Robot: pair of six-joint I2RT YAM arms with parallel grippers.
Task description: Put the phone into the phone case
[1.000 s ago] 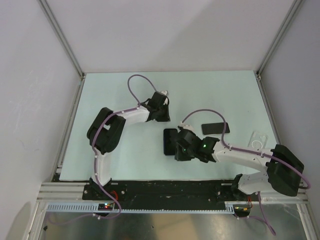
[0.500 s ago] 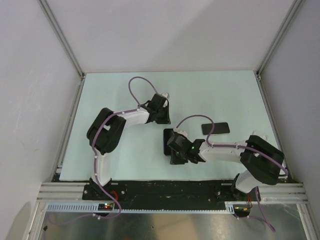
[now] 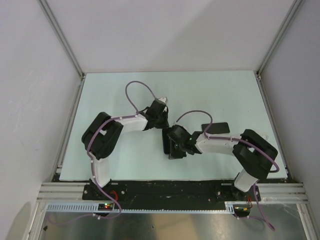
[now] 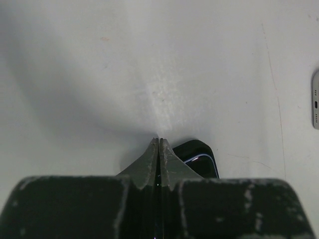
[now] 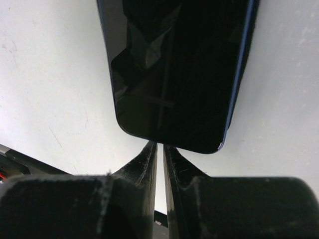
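The phone [image 5: 172, 74], a glossy black slab with a blue edge, lies flat on the pale table [image 3: 125, 100]. Around its far corner in the left wrist view [image 4: 202, 169] runs the black rim of the phone case [image 4: 199, 145]; the phone appears to sit inside it. My left gripper [image 4: 159, 140] is shut, tips on the table just beside that corner [image 3: 162, 127]. My right gripper [image 5: 159, 145] touches the phone's opposite short end [image 3: 174, 151]. Its fingers are nearly together, with only a thin slit and nothing between them. The right gripper covers most of the phone [image 3: 166, 142] from above.
A second dark slab [image 3: 216, 128] lies to the right of the phone, partly under the right arm's cable. Its grey edge with small holes [image 4: 315, 99] shows in the left wrist view. The black base rail [image 3: 170, 190] runs along the near edge.
The right arm folded leftward and brought its gripper onto the phone's near end. The left gripper came down to the phone's far corner. Both pairs of jaws narrowed.
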